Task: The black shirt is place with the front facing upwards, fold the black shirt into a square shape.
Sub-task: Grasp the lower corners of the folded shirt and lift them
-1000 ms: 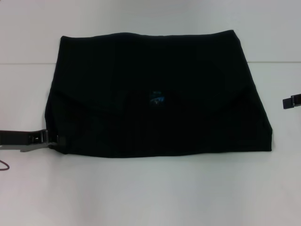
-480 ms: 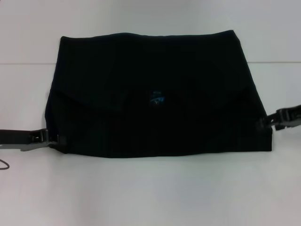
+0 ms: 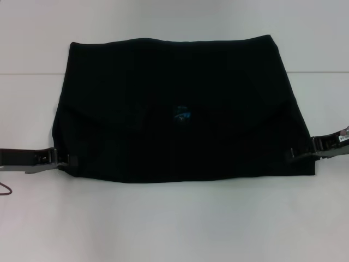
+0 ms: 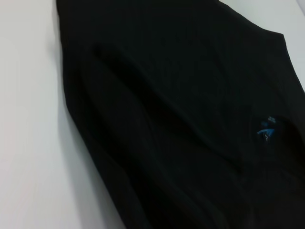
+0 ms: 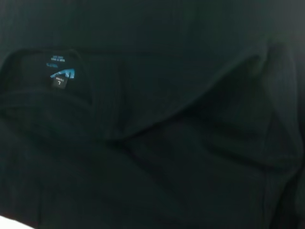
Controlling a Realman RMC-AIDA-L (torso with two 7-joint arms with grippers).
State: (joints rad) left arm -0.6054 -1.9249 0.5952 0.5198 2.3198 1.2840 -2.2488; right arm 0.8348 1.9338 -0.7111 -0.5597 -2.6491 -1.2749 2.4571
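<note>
The black shirt (image 3: 174, 76) lies folded into a wide rectangle on the white table (image 3: 174, 224), with a folded flap across its near half. Its small blue neck label (image 3: 182, 114) shows at the middle; white lettering shows on it. My left gripper (image 3: 65, 160) is low at the shirt's near-left corner, touching its edge. My right gripper (image 3: 298, 154) is low at the shirt's near-right edge, over the cloth. The left wrist view shows the shirt (image 4: 167, 95) with the label (image 4: 266, 131). The right wrist view is filled by the shirt (image 5: 181, 152) and its label (image 5: 61, 76).
A seam line (image 3: 32, 73) crosses the table behind the shirt's middle. A thin dark cable (image 3: 5, 191) lies by the left arm at the table's left edge. Bare white table shows in the left wrist view (image 4: 24, 119).
My right gripper has come in from the right edge of the view and lowered onto the shirt's near-right edge. The left gripper and the shirt have stayed put.
</note>
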